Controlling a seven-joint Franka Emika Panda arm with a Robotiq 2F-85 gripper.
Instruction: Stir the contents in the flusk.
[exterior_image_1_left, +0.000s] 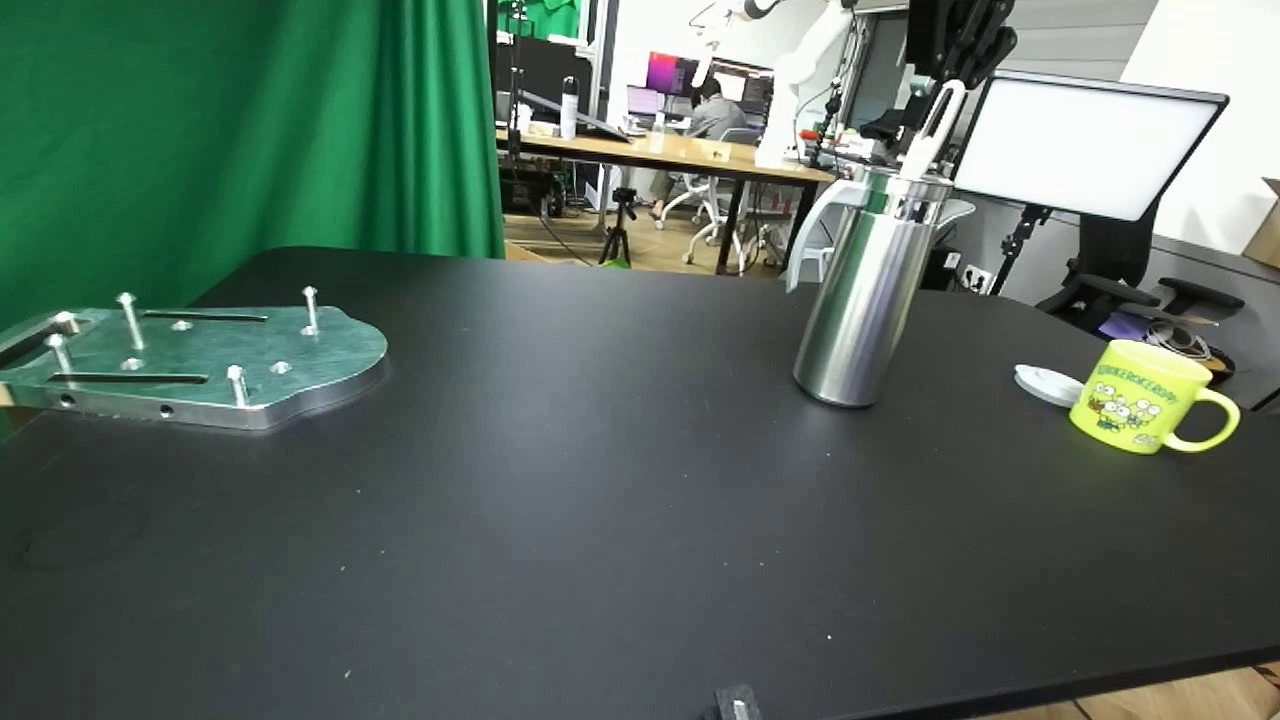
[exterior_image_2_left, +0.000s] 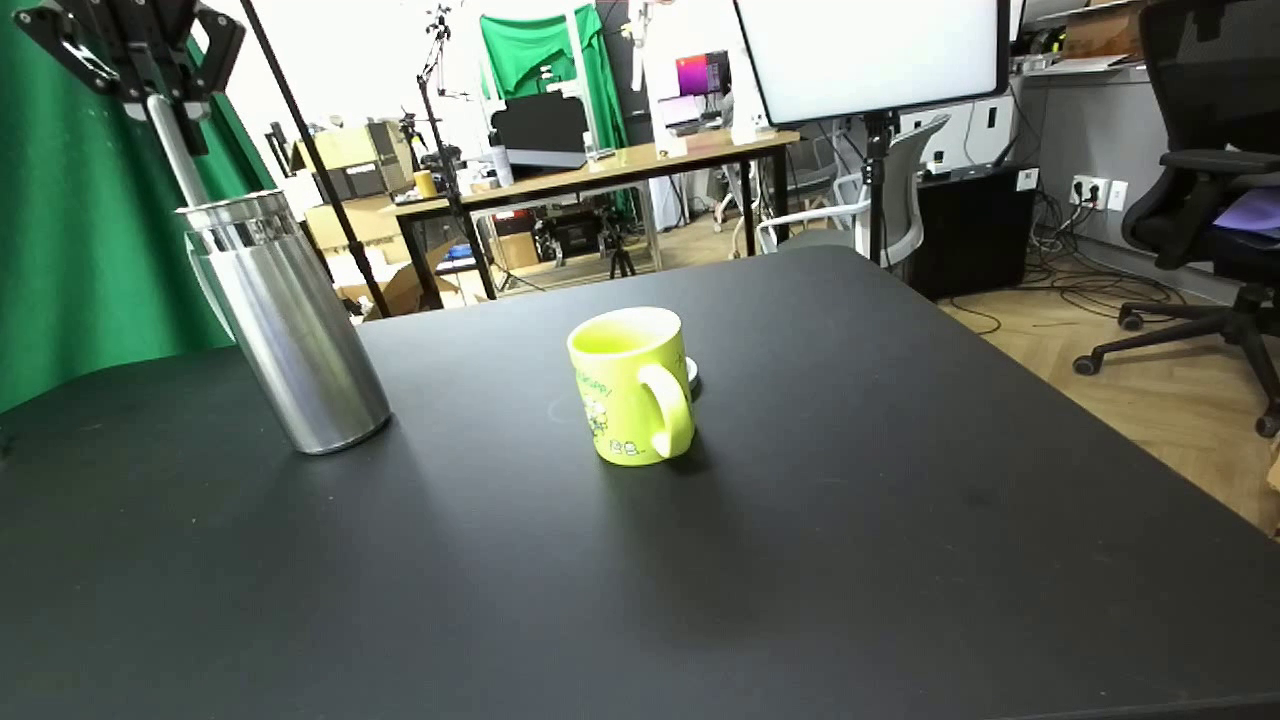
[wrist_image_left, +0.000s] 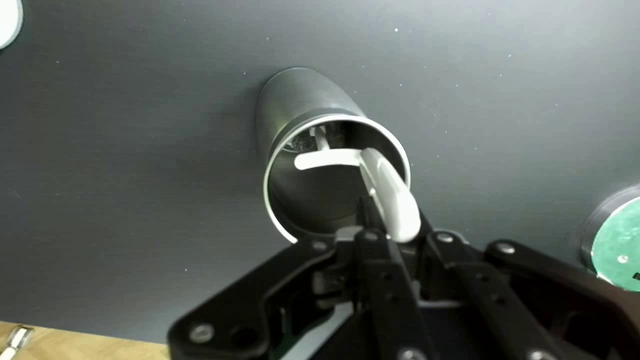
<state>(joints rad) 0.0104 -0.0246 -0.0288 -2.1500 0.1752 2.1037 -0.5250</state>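
The flusk, a tall shiny steel flask with a side handle, stands on the black table in both exterior views (exterior_image_1_left: 868, 300) (exterior_image_2_left: 295, 330). In the wrist view I look into its open mouth from above (wrist_image_left: 295, 95). A white utensil with a slotted handle leans in its mouth (exterior_image_1_left: 932, 135); it also shows in an exterior view (exterior_image_2_left: 177, 150) and the wrist view (wrist_image_left: 392, 195). The utensil's lower part is inside the flusk and mostly hidden. My gripper (exterior_image_1_left: 965, 75) is above the flusk's mouth, shut on the upper end of the utensil's handle (exterior_image_2_left: 160, 100) (wrist_image_left: 400, 225).
A yellow-green mug (exterior_image_1_left: 1145, 397) (exterior_image_2_left: 632, 390) stands beside the flusk, with a white lid (exterior_image_1_left: 1047, 384) lying next to it. A green metal plate with upright bolts (exterior_image_1_left: 215, 350) is at the table's left edge in the first exterior view. A light panel (exterior_image_1_left: 1090, 140) stands behind the table (exterior_image_1_left: 600, 480).
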